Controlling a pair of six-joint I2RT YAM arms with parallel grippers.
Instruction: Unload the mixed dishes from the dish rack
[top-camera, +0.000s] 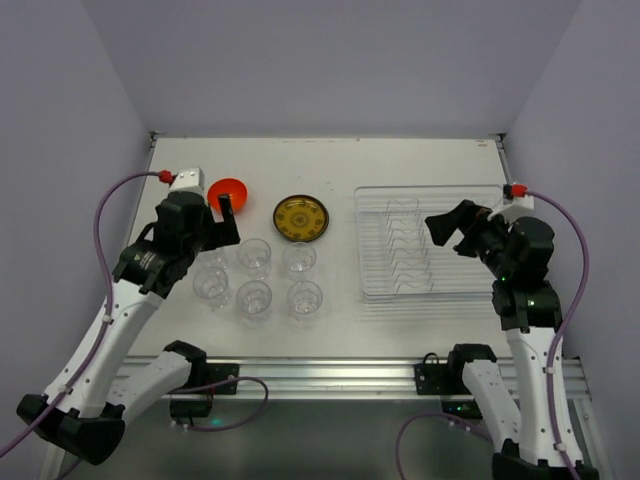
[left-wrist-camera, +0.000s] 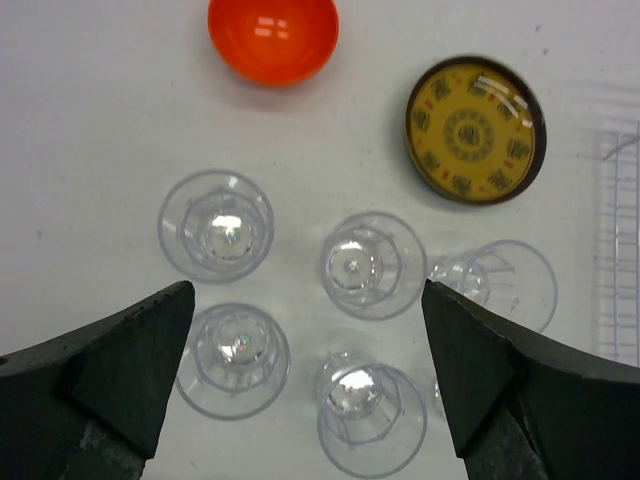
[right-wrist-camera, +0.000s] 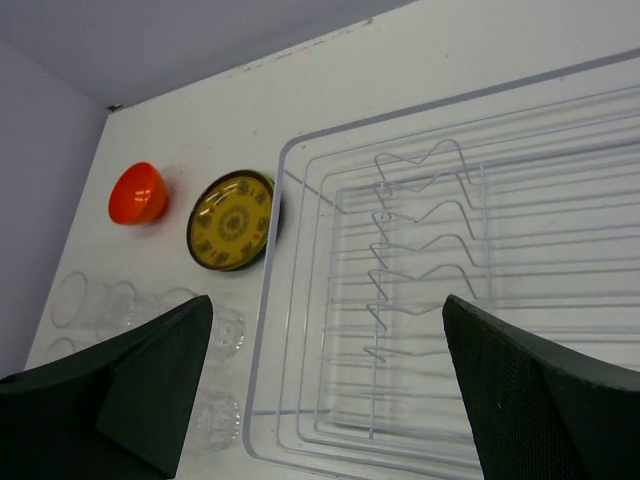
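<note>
The clear dish rack (top-camera: 372, 285) (right-wrist-camera: 290, 165) lies right of centre, and only its white wire dividers (right-wrist-camera: 400, 240) show inside. To its left, on the table, are the orange-red bowl (top-camera: 228, 190) (left-wrist-camera: 273, 38) (right-wrist-camera: 137, 193), the patterned yellow-brown plate (top-camera: 301, 218) (left-wrist-camera: 475, 128) (right-wrist-camera: 231, 221) and several clear cups (top-camera: 254, 298) (left-wrist-camera: 372, 264). My left gripper (top-camera: 224, 226) (left-wrist-camera: 308, 300) hangs open above the cups and holds nothing. Over the rack's right part my right gripper (top-camera: 450, 232) (right-wrist-camera: 326, 305) is open and empty. The edges of a black and a lime green plate show under the patterned plate.
Lavender walls close in the table on the left, back and right. A metal rail (top-camera: 330, 375) with both arm bases runs along the near edge. Purple cables (top-camera: 105, 215) loop off each wrist. The rack's left edge (left-wrist-camera: 620, 250) shows at the right of the left wrist view.
</note>
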